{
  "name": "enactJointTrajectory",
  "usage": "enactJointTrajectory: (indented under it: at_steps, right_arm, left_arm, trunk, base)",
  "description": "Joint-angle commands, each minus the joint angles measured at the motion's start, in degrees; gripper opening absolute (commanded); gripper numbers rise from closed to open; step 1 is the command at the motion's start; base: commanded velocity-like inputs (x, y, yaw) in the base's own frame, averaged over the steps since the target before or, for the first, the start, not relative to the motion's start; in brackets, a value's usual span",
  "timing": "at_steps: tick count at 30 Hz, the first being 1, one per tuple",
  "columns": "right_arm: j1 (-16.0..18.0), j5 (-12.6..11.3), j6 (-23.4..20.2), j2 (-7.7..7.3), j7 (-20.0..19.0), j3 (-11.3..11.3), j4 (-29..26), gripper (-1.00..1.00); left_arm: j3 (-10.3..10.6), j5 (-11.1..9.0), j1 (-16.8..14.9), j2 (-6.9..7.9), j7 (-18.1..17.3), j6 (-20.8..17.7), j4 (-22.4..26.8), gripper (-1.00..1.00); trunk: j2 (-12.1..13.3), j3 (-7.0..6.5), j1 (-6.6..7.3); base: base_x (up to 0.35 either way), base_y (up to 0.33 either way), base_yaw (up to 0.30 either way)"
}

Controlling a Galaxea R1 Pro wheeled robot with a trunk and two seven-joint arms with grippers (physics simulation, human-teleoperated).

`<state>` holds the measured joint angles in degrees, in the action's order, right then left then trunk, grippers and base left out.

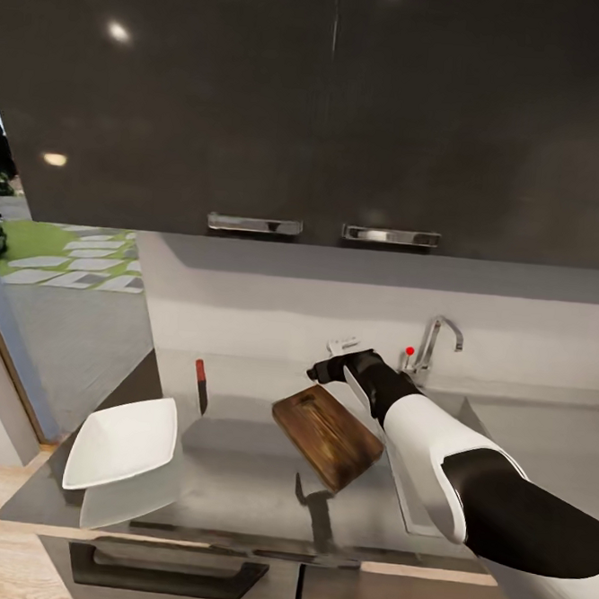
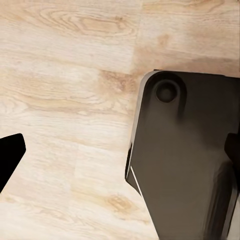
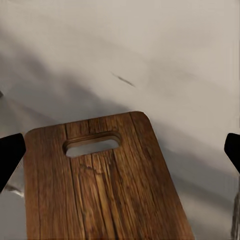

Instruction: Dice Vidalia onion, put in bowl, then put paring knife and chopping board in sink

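The dark-brown chopping board (image 1: 327,434) lies at an angle on the grey countertop (image 1: 231,483), its slot handle (image 3: 92,145) at the far end. My right gripper (image 1: 325,371) hovers open just above that handle end, with its fingertips (image 3: 10,157) wide apart and nothing between them. The paring knife (image 1: 201,386), red handle pointing away, lies left of the board. At the counter's left end sits the white square bowl (image 1: 121,443). My right arm covers most of the sink (image 1: 407,506); its tap (image 1: 436,342) with the red knob (image 1: 410,351) stands behind. The onion is hidden. My left gripper (image 2: 120,155) is open over the floor.
Dark upper cabinets (image 1: 332,113) with two chrome handles hang above the counter. A drawer handle (image 1: 165,573) runs below the counter's front edge. Light wooden floor (image 2: 65,75) and my dark base (image 2: 185,160) lie under the left hand.
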<state>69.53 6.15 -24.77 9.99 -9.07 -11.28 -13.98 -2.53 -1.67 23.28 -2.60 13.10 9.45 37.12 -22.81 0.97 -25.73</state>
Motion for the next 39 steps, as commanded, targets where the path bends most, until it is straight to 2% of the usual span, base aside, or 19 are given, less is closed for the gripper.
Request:
enactJointTrajectory:
  at_steps: [1, 13, 39]
  right_arm:
    - [0.0, 0.6, -0.3, 0.01, -0.3, 0.0, 0.0, 1.0]
    - [0.0, 0.6, -0.3, 0.01, -0.4, 0.0, 0.3, 1.0]
    - [0.0, 0.7, -0.3, 0.01, -0.4, 0.0, 0.4, 1.0]
  left_arm:
    - [-0.1, -0.2, 0.0, -0.04, 0.0, 0.1, 0.0, 1.0]
    - [-0.1, -0.2, 0.0, -0.11, 0.0, 0.1, -0.3, 1.0]
    - [-0.1, -0.2, 0.0, -0.13, 0.0, 0.1, -0.8, 1.0]
  trunk:
    - [-0.1, 0.1, -0.05]
    - [-0.1, 0.27, -0.05]
    - [-0.1, 2.61, -0.05]
  base:
    - [0.119, 0.083, 0.0]
    - [0.023, 0.016, 0.0]
    - [0.0, 0.0, 0.0]
